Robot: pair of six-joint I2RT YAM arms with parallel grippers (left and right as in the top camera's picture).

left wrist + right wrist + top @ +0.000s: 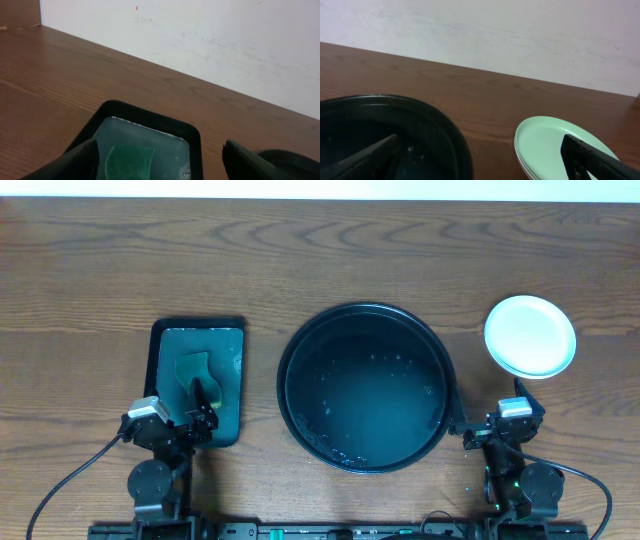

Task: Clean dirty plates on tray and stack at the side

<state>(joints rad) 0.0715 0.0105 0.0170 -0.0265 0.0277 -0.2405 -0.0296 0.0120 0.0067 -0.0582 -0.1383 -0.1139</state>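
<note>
The large round black tray point(365, 387) sits at the table's centre with water drops and no plates on it; its rim also shows in the right wrist view point(445, 130). The plates point(530, 336) are stacked at the right of the tray, a pale mint one on top point(545, 145). My left gripper point(200, 415) is open over the near end of the dark-green rectangular tray point(197, 380), above a green sponge point(129, 160). My right gripper point(500, 420) is open and empty between the black tray and the stack.
The dark-green tray point(150, 125) has a few drops and whitish marks around the sponge. A white wall point(200, 40) stands behind the table's far edge. Cables run from both arm bases at the front edge.
</note>
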